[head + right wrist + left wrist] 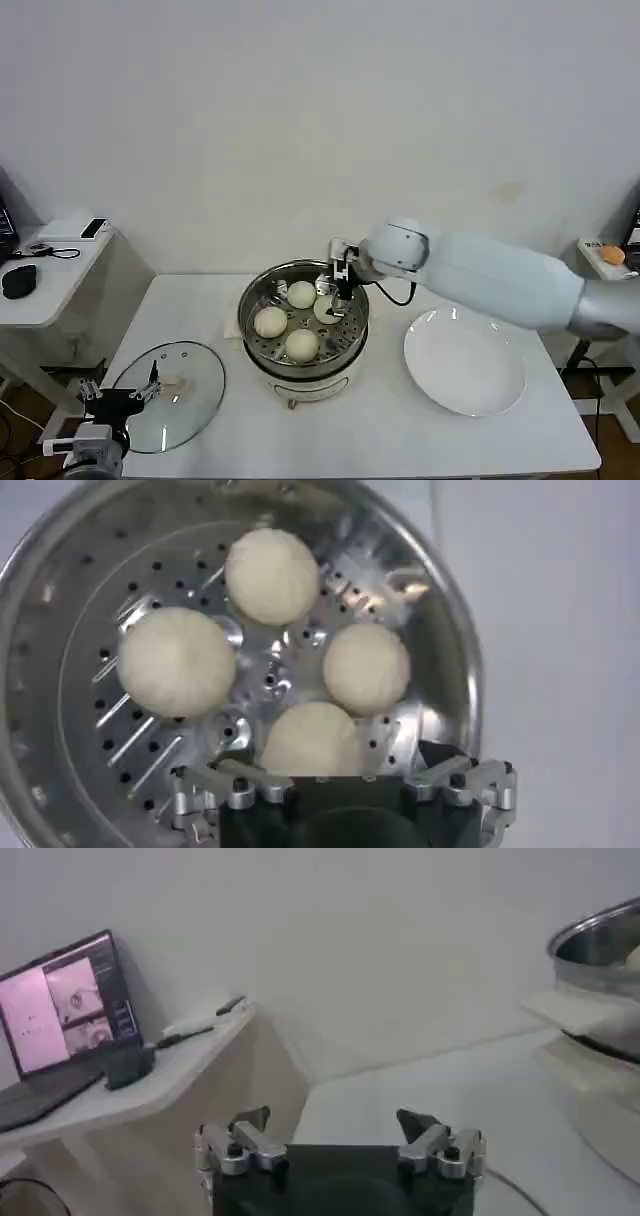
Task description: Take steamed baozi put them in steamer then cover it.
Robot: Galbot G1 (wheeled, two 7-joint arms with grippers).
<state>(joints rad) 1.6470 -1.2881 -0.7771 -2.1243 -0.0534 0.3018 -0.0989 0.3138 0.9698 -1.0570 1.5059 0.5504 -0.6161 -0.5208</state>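
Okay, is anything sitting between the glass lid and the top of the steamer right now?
Yes. The right tool hangs over the steamer, above the four baozi, so it blocks the opening. The table between the cover and steamer looks bare. The left tool sits by the cover.

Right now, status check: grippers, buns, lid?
Right gripper open, over the steamer. Left gripper open, idle by the cover. All four baozi in the tray. Cover not yet on; right gripper blocking.

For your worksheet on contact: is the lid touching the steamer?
Apart. The head view shows the lid flat on the table, bare tabletop between it and the steamer.
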